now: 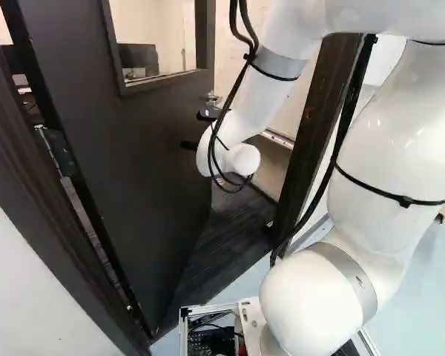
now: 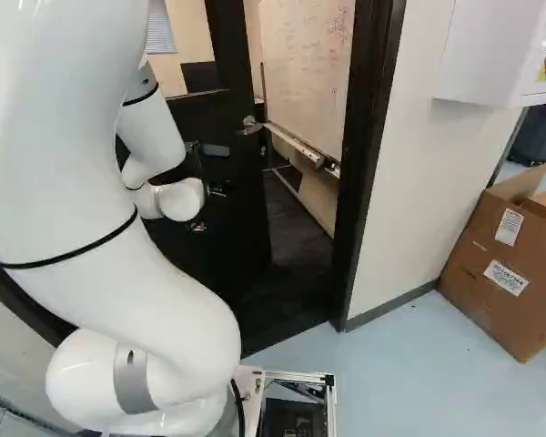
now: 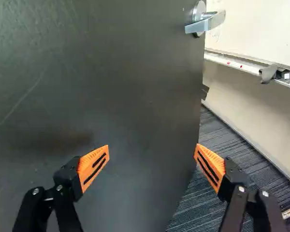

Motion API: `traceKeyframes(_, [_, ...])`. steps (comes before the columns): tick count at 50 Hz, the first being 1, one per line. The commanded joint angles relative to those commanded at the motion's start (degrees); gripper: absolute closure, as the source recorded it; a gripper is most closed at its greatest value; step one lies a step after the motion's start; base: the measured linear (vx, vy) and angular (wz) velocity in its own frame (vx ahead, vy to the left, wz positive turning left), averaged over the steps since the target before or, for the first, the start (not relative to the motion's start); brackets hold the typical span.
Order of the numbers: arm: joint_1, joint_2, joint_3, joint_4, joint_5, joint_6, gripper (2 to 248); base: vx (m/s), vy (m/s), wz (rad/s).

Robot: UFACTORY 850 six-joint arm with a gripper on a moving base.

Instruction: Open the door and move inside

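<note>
The dark door (image 1: 144, 141) stands part-way open, swung away from the base into the room beyond. In the left base view my gripper (image 1: 193, 145) is mostly hidden behind the white wrist, close to the door face. From the wrist view, the door (image 3: 111, 87) fills the area ahead of my gripper (image 3: 152, 152), whose orange-padded fingers stand wide apart with nothing between them. One finger is over the door face, the other beyond its free edge. The silver lever handle (image 3: 205, 21) lies farther ahead, near that edge; the right base view shows the handle (image 2: 249, 126) too.
A dark door frame (image 2: 369, 155) bounds the doorway on the right. Past it stand a whiteboard (image 2: 308, 68) with a tray and dark carpet (image 2: 296, 228). Right of the frame are a white wall, a wall cabinet (image 2: 491, 55) and a cardboard box (image 2: 510, 264).
</note>
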Motion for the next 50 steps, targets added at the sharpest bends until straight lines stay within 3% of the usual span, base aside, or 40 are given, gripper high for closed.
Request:
traceKeyframes(9, [1.2,0.0,0.0,0.3,0.0,-3.7,3,0.0,0.0,0.0])
traceKeyframes(35, [5.5,-0.6,-0.7,4.3,0.0,-19.0,3,0.0,0.0,0.0])
traceKeyframes(50, [8.1,-2.2,-2.4,8.4,0.0,-20.8,3,0.0,0.0,0.0])
